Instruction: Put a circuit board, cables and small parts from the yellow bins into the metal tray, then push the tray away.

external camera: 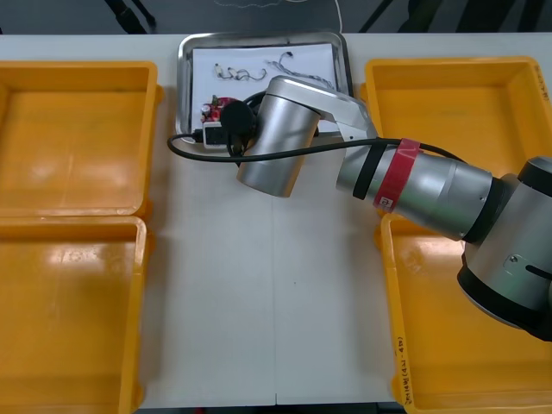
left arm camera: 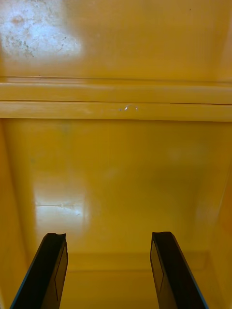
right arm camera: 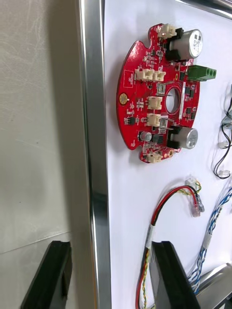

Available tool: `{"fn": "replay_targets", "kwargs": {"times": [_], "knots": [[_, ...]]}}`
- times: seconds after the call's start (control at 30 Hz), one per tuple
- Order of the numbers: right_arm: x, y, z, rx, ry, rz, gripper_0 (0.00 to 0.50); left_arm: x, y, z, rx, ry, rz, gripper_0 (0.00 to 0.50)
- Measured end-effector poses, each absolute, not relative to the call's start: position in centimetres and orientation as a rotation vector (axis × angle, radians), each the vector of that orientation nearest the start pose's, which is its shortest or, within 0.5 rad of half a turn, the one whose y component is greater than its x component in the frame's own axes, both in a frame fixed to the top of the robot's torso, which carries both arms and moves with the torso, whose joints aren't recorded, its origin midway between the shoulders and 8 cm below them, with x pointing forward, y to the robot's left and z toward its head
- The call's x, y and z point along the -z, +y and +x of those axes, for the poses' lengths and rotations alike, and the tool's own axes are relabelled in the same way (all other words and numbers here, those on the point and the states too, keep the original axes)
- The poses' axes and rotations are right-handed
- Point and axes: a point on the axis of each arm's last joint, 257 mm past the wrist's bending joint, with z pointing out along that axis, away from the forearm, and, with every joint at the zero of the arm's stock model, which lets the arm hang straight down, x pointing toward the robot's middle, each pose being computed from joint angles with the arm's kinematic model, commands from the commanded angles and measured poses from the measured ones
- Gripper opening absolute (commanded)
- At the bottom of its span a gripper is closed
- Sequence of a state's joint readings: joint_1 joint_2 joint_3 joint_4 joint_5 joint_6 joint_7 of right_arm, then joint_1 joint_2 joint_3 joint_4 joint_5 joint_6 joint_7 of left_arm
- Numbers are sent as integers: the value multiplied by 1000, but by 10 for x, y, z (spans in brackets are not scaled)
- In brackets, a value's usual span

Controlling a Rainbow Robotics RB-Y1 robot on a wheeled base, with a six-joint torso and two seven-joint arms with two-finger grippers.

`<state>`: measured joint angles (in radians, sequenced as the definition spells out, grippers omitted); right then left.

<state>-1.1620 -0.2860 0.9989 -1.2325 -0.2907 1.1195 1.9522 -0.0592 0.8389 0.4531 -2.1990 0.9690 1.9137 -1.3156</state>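
Right end effector (right arm camera: 111,251) sat wide astride tray (right arm camera: 92,120) rim; tray looked stiff, light, slick, best pushed at that rim (left end effector (left arm camera: 108,241) wide over bin (left arm camera: 116,159)).

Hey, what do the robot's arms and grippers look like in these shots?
The right arm, at the metal tray, has silver cylindrical segments and a dark grey joint. A red band and a black band wrap it; a black cable loops along it. The right gripper and the left gripper, over a yellow bin, each have two flat black fingers.
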Motion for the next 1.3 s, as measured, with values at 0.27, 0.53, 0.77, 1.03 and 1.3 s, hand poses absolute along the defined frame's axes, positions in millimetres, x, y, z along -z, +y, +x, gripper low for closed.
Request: {"fn": "replay_targets", "kwargs": {"times": [0.27, 0.53, 0.77, 1.03, 1.3], "knots": [[176, 24, 604, 763, 1599, -1701, 500, 157, 404, 345, 1, 2699, -38, 500], [173, 26, 590, 780, 1616, -1726, 500, 157, 404, 345, 1, 2699, -38, 500], [169, 39, 570, 701, 1641, -1746, 500, 157, 404, 345, 1, 2699, -38, 500], [159, 39, 543, 554, 1735, -1764, 500, 157, 404, 345, 1, 2699, -38, 500], [134, 30, 514, 390, 1842, -1664, 500, 157, 404, 345, 1, 2699, -38, 500]]}}
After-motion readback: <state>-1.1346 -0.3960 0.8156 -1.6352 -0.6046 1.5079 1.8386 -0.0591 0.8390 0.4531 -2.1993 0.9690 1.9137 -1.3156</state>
